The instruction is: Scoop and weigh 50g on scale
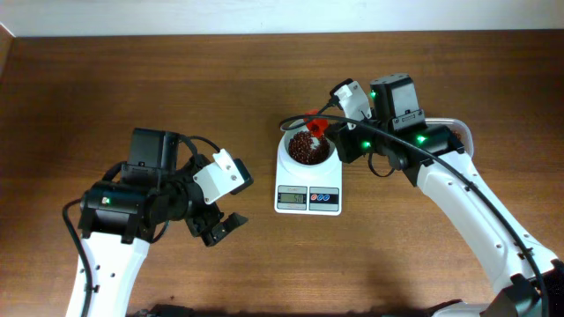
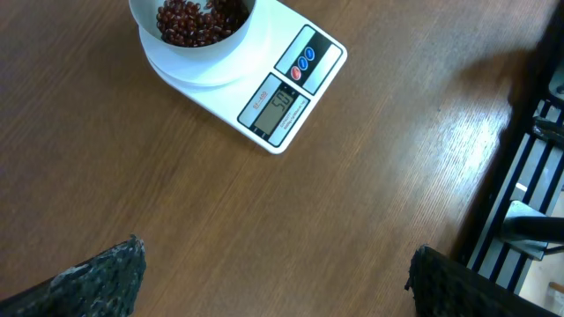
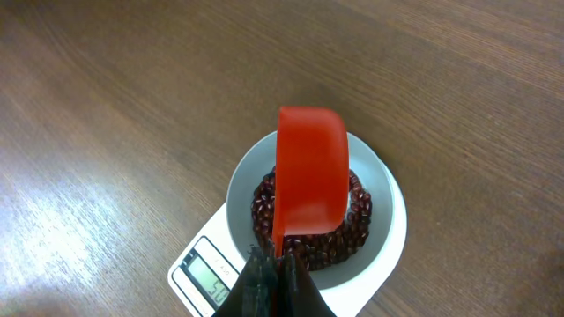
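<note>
1. Your left gripper (image 1: 225, 227) sits well to the left of the scale (image 1: 307, 200), high over the wooden table (image 1: 176, 79), with its jaws spread wide and nothing between them. In the left wrist view only the two dark fingertips (image 2: 106, 277) show, at the bottom corners, with bare wood between them.
2. The scale stands near the middle of the table with its display facing the near edge.
3. The left wrist view shows you the scale's front best: the grey display (image 2: 278, 107) with its digits lit, though not sharp enough to read with certainty, and the blue and red buttons (image 2: 302, 63) beside it. From overhead these are smaller.
4. The round white bowl (image 1: 284, 151) rests on the scale's platform and holds red beans (image 1: 304, 151).
5. Directly above the bowl hangs the red scoop (image 1: 315, 129). The right wrist view shows its broad red face (image 3: 310, 172) covering the middle of the beans, which the left wrist view does not catch.
6. Your right gripper (image 3: 275, 282), just right of the scale, is clamped on the scoop's handle.
7. At the right edge of the left wrist view a black barred frame (image 2: 529, 176) shows past the table.
</note>
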You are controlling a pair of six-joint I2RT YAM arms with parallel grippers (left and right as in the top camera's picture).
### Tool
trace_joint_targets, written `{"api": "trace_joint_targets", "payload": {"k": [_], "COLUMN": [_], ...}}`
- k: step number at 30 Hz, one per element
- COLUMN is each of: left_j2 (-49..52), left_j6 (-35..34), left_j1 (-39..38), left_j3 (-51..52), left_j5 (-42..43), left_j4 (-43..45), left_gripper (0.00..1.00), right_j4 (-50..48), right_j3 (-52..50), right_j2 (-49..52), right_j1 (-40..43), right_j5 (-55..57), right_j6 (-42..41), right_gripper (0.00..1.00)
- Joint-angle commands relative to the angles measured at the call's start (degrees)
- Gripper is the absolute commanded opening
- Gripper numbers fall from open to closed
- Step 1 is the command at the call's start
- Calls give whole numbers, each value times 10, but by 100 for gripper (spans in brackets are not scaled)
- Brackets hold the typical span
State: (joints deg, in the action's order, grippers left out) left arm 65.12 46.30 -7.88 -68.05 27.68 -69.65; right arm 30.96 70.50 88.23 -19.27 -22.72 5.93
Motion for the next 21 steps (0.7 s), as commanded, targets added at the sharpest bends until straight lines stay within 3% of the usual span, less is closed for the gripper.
{"api": "trace_joint_targets", "payload": {"k": [1,4,21], "left_j2": [-5,-5,-5], "left_j6": [10,10,10], "left_j1": [3,3,3], "left_j3": [-11,-11,-11], "left_j5": [10,10,10], "left_j4": [-1,-1,-1], "left_gripper": [99,99,99], "right_j4": [-1,-5,-4], "right_j3": [9,9,9], "right_j2": [-3,-3,-3], "right_j1": [2,2,2], "right_j5": [10,-31,-21], "right_j6": [-4,-4,-4], "right_gripper": [4,4,4]}}
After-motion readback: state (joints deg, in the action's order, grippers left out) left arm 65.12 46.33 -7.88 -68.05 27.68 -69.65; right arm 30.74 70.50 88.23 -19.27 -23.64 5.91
